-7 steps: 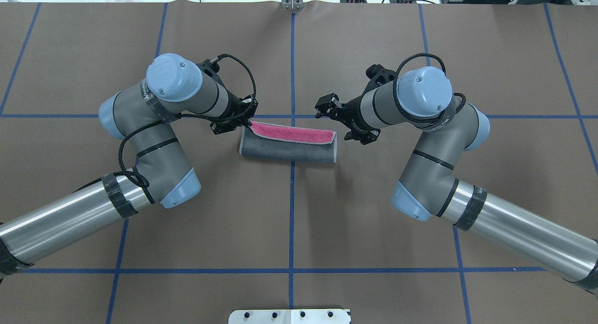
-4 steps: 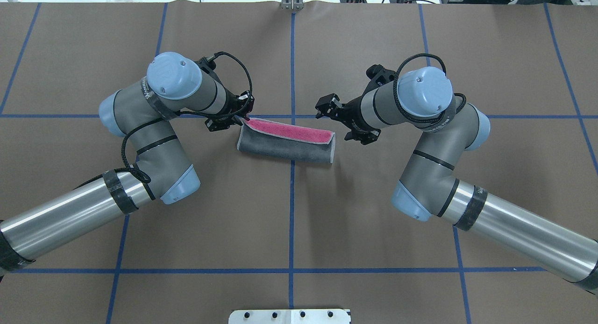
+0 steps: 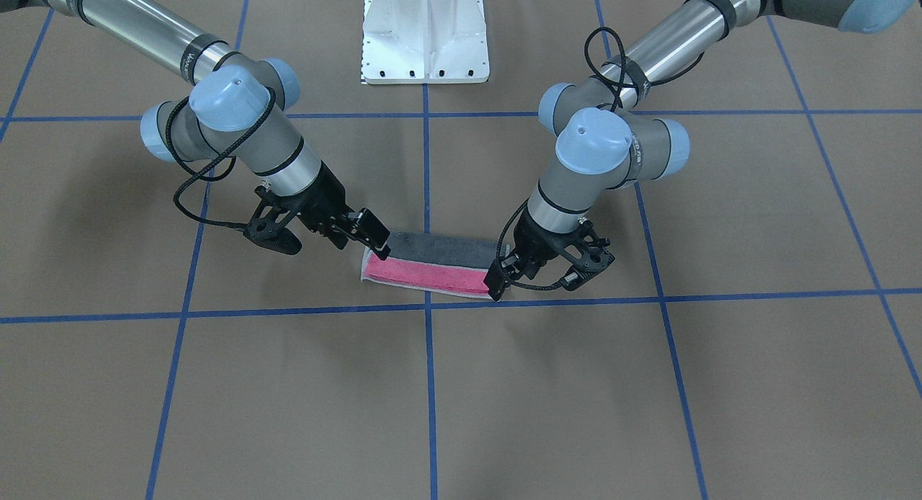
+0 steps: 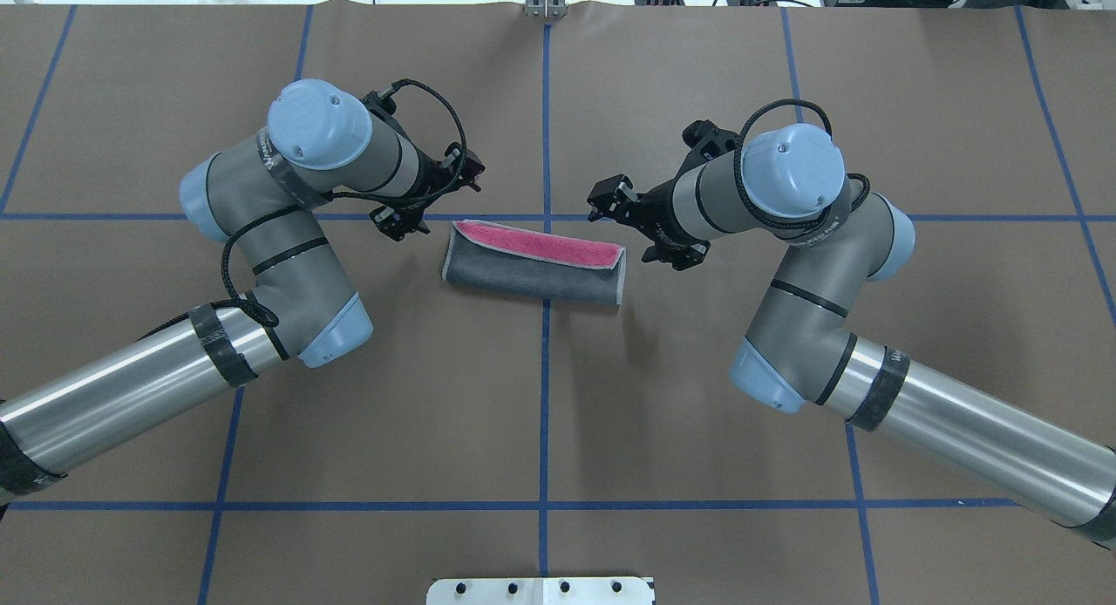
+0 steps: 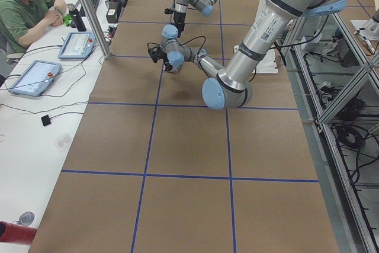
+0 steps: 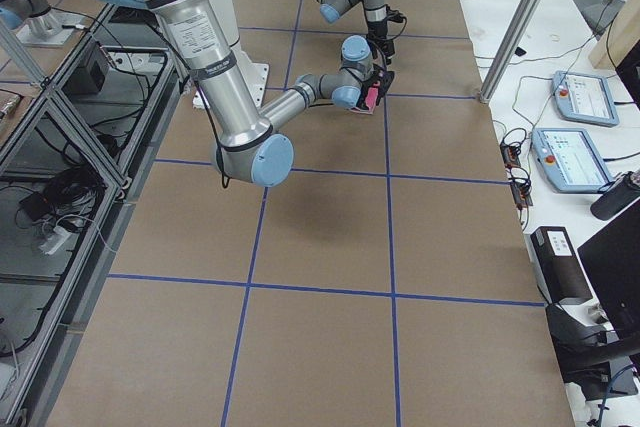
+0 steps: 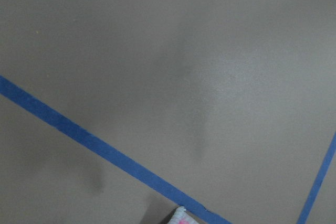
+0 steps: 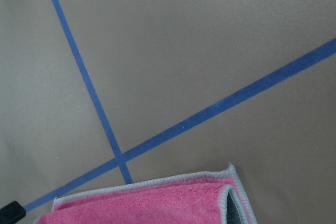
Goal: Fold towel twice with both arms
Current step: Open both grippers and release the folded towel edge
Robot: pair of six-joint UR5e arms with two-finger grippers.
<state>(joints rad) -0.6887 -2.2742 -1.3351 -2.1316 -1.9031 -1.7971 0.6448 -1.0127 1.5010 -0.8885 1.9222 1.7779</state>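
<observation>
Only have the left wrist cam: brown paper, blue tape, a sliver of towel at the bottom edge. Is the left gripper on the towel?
Observer: No. The left gripper is off one end of the towel; the overhead view shows a gap between them.
Operator: Towel state?
Observer: It lies flat, folded once into a long strip, grey face up, with a pink band along its far edge.
Operator: Right side?
Observer: The right gripper hovers by the other end; overhead shows that end free too.
</observation>
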